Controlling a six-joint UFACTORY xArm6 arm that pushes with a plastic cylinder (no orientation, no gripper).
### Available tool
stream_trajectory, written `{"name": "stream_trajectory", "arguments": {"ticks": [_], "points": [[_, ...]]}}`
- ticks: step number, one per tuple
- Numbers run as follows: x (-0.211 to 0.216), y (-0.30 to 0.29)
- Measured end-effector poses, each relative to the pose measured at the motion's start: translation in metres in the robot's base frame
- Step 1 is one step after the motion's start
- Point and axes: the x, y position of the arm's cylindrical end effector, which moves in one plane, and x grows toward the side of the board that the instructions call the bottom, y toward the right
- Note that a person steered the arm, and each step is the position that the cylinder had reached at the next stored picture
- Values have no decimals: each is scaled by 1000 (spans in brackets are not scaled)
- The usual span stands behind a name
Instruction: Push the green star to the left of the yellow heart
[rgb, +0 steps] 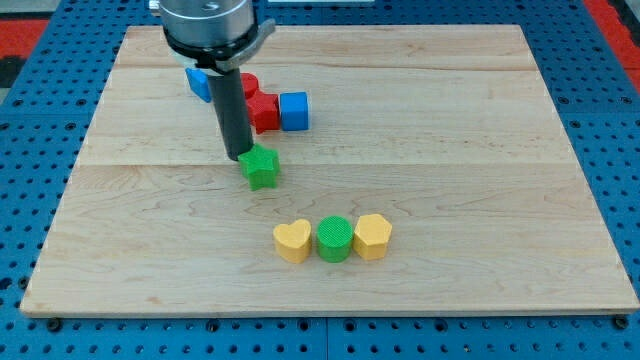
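Note:
The green star (261, 167) lies a little left of the board's middle. My tip (243, 156) touches or nearly touches its upper left edge. The yellow heart (292, 241) lies below and to the right of the star, at the left end of a row of three blocks. The star is above the heart, not beside it.
A green cylinder (335, 239) and a yellow hexagon (372, 237) sit right of the heart, touching in a row. Near the view's top, a red block (258, 105), a blue cube (294, 111) and a blue block (198, 81) cluster behind the rod. The wooden board (480, 150) has blue pegboard around it.

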Motion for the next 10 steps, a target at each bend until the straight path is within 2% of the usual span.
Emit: {"name": "stream_trajectory", "arguments": {"ticks": [1, 2, 3, 4, 5, 6, 7, 10], "points": [[-11, 54], [18, 41], [39, -23], [20, -38], [-1, -97], [34, -99], [40, -66], [69, -57]]}}
